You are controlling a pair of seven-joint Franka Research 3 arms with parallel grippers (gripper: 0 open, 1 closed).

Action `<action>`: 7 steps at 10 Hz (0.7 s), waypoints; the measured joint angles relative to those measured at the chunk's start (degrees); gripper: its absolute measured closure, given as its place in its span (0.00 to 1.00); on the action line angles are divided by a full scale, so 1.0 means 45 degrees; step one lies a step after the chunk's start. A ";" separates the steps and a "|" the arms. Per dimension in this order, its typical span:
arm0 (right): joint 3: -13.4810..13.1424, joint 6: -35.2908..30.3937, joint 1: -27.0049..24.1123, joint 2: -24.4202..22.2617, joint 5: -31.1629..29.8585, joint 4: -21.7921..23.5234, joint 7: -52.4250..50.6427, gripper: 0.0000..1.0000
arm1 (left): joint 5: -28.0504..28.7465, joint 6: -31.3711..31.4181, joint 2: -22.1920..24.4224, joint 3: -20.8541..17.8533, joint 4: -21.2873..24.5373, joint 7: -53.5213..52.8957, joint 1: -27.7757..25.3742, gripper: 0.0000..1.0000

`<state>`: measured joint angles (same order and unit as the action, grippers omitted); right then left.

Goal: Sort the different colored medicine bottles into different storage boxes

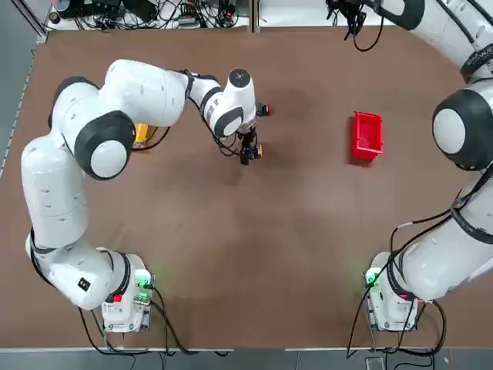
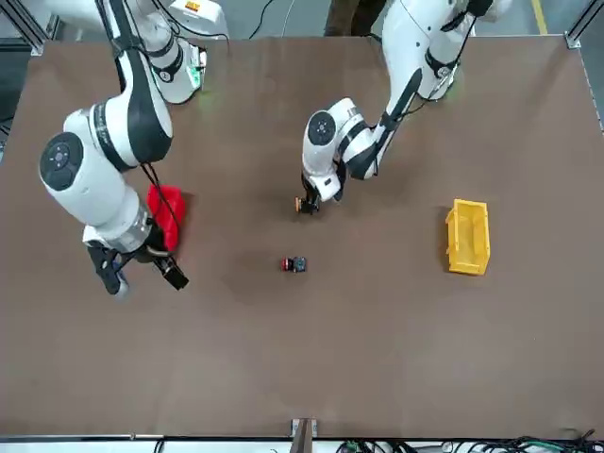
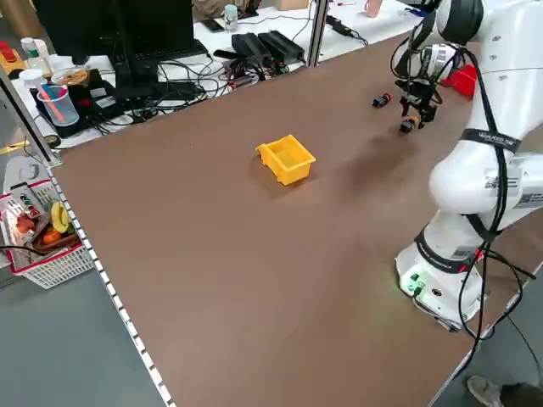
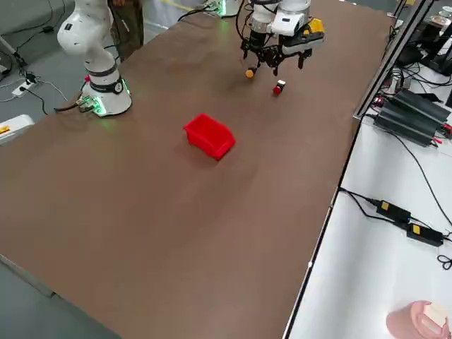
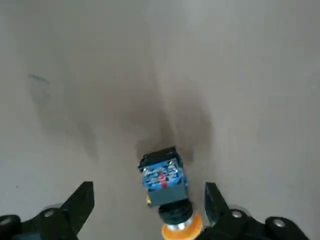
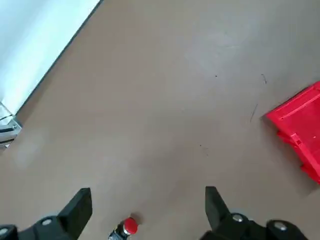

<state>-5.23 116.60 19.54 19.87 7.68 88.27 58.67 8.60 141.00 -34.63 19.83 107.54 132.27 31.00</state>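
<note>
Left end effector (image 5: 149,192) hangs wide by one bottle (image 5: 168,187), right end effector (image 6: 149,197) wide near one red box (image 6: 307,125).

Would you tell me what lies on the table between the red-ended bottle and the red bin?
Only bare tabletop lies between the red-ended bottle and the red bin; the right side view shows it.

Brown tabletop (image 3: 254,280); beside it, apparently a dark monitor (image 3: 114,34).
</note>
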 joint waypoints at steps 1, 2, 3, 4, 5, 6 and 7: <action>-0.0032 0.0000 -0.0029 0.0000 0.0109 -0.0020 0.0109 0.00 | 0.0000 0.0015 -0.0045 -0.0010 -0.0006 0.0001 -0.0024 0.01; -0.0048 0.0000 -0.0046 0.0001 0.0129 -0.0020 0.0171 0.00 | 0.0000 0.0030 -0.0124 -0.0012 -0.0023 0.0073 -0.0014 0.01; -0.0057 0.0000 -0.0058 0.0000 0.0136 -0.0020 0.0207 0.00 | 0.0014 0.0069 -0.0305 -0.0013 -0.0039 0.0174 0.0031 0.00; -0.0061 0.0000 -0.0063 0.0000 0.0141 -0.0021 0.0231 0.00 | 0.0153 0.0188 -0.0536 -0.0018 -0.0047 0.0241 0.0089 0.01; -0.0065 0.0000 -0.0066 0.0000 0.0145 -0.0020 0.0251 0.00 | 0.0374 0.0250 -0.0738 -0.0018 -0.0070 0.0392 0.0133 0.02; -0.0066 0.0000 -0.0067 0.0000 0.0150 -0.0021 0.0269 0.00 | 0.0516 0.0282 -0.0883 -0.0018 -0.0104 0.0440 0.0153 0.04; -0.0066 0.0000 -0.0066 0.0000 0.0158 -0.0021 0.0282 0.00 | 0.0773 0.0308 -0.0959 -0.0018 -0.0156 0.0465 0.0151 0.12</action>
<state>-5.52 116.60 19.24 19.87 8.39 88.18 59.94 12.08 142.38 -38.95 19.75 106.84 134.36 31.68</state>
